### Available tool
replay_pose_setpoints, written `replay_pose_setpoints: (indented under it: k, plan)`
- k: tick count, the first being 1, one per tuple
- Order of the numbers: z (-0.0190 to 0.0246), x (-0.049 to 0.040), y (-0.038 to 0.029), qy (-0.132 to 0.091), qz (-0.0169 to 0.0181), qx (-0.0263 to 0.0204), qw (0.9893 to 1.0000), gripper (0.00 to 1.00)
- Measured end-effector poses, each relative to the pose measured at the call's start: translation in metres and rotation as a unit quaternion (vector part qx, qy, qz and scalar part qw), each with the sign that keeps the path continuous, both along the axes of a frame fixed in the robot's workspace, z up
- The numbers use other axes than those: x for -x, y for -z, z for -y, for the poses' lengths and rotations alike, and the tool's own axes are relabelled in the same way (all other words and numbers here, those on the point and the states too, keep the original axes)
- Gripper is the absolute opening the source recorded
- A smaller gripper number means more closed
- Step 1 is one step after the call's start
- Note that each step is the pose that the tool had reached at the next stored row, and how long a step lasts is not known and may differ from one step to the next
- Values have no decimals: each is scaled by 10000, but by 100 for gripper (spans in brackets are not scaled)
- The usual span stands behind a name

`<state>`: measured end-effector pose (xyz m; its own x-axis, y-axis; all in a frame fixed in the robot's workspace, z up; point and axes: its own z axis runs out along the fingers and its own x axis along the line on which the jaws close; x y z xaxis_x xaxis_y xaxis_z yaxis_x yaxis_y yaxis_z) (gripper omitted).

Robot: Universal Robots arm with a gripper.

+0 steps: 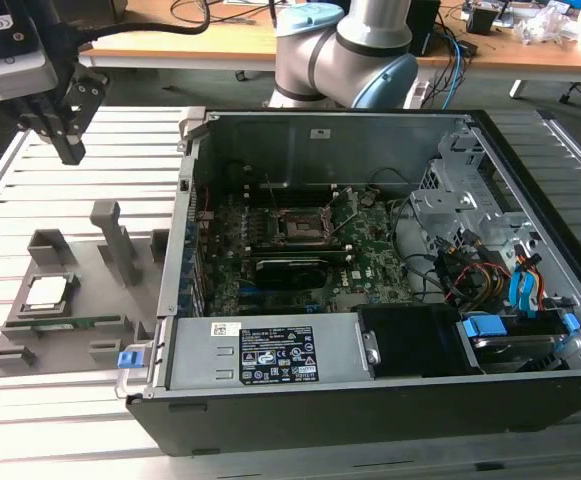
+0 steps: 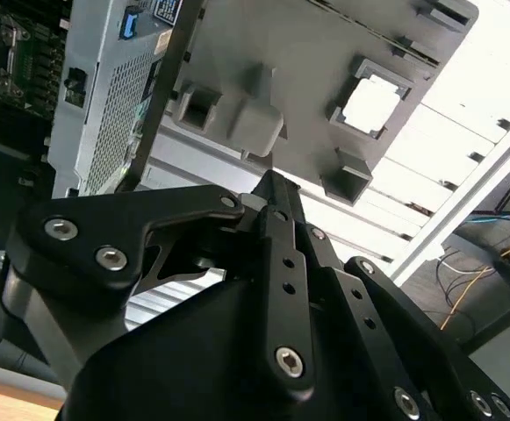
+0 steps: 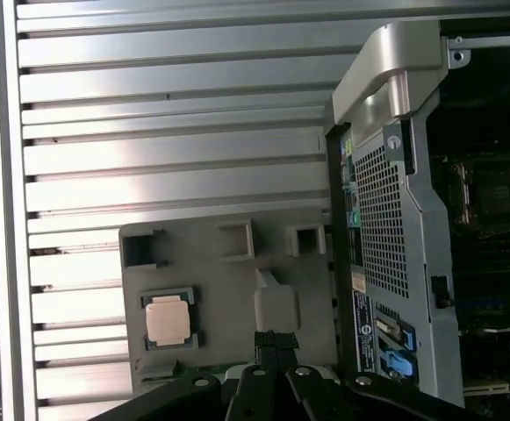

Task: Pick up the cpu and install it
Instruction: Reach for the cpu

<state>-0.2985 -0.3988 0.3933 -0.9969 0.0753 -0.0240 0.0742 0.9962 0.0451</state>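
The cpu [image 1: 50,292] lies flat, with its pale metal top up, in a square pocket of a grey holder [image 1: 95,302] that stands on the slatted counter [image 1: 30,420]. The pocket has low walls around the chip, and I judge that they keep it in one known place and orientation, so the arm can find it. A long green memory stick [image 1: 70,322] rests in its own slot just beside the chip, on the side nearer to the exterior camera.

At the exterior view's right of the holder stands the open computer case [image 1: 270,400]. Its side panel is off, and the dark socket frame [image 1: 300,228] on the board faces up (this is probably the place where the chip must go). The socket is well apart from the holder, with the case wall between them.

The pincer [image 1: 70,152] hangs in the air above the counter, at the far side of the holder, well above the chip and not touching anything. Its fingers are closed together with nothing between them, as both wrist views also show [image 2: 274,186] [image 3: 275,338]. In the first wrist view the cpu [image 3: 167,318] is not under the tips but off to one side; a raised grey block of the holder is closer to them. The second wrist view shows the cpu [image 2: 373,103] as a bright square in its pocket, well clear of the tips. The picking up is not yet done.
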Motion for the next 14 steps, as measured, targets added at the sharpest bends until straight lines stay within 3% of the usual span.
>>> replay_pose_setpoints:
  k: [6, 14]
  plan:
    - [0, 219, 1, 0, 0, 0, 10000, 11]
    - [0, 383, 1, 0, 0, 0, 10000, 11]
